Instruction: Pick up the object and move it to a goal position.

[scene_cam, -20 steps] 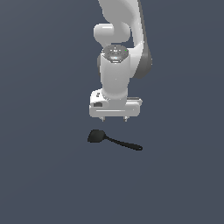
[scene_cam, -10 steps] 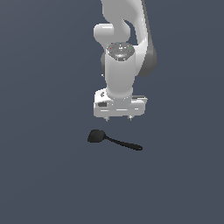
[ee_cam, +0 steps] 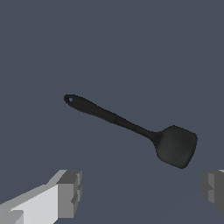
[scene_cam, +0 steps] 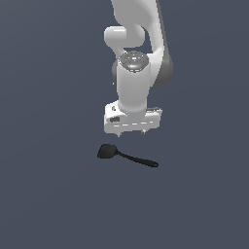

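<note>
Now arm (scene_cam: 133,87) lower, nearer utensil (scene_cam: 126,156).

Setting: plain simulated backdrop, uniform dark slate blue-grey.
The surface (scene_cam: 53,194) fills both views edge to edge with one flat tone; no walls, furniture, windows or horizon line visible. Lighting even and soft, with no distinct bright spots.

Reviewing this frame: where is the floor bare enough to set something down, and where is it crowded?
Only the black utensil lies on the dark floor. Bare floor runs on every side of it, widest toward the exterior view's left and bottom. The one crowded patch is over the utensil, where the open gripper hangs above it.
</note>
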{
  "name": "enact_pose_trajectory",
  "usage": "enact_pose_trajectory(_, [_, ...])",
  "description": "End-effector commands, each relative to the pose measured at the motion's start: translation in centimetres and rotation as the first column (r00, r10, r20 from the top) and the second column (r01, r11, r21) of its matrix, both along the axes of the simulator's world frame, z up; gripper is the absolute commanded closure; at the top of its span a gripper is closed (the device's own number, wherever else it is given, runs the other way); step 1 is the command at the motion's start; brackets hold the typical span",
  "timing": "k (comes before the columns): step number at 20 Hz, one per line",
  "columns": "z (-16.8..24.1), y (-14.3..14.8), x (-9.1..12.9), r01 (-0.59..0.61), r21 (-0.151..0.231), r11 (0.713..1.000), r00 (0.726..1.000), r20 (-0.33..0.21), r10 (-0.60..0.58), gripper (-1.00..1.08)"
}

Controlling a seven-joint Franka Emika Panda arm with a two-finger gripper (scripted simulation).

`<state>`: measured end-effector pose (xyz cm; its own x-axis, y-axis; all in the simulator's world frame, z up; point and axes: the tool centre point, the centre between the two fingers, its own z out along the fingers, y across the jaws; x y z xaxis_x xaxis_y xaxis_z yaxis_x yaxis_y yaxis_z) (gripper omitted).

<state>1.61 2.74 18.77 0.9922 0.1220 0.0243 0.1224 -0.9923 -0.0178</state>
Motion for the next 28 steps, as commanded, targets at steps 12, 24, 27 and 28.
enact_pose_trajectory(12, [-3.3,-0.5,0.6,-0.317,-0.024,0.948,0.948,-0.011,0.317,-0.92])
enact_pose_trajectory(24, [-6.8,-0.9,1.0,-0.62,-0.03,0.784,0.784,-0.025,0.62,-0.92])
enact_pose_trajectory(27, [-7.6,-1.0,1.1,-0.686,-0.029,0.727,0.728,-0.027,0.685,-0.92])
enact_pose_trajectory(28, [-7.9,-1.0,1.1,-0.706,-0.029,0.707,0.708,-0.027,0.706,-0.92])
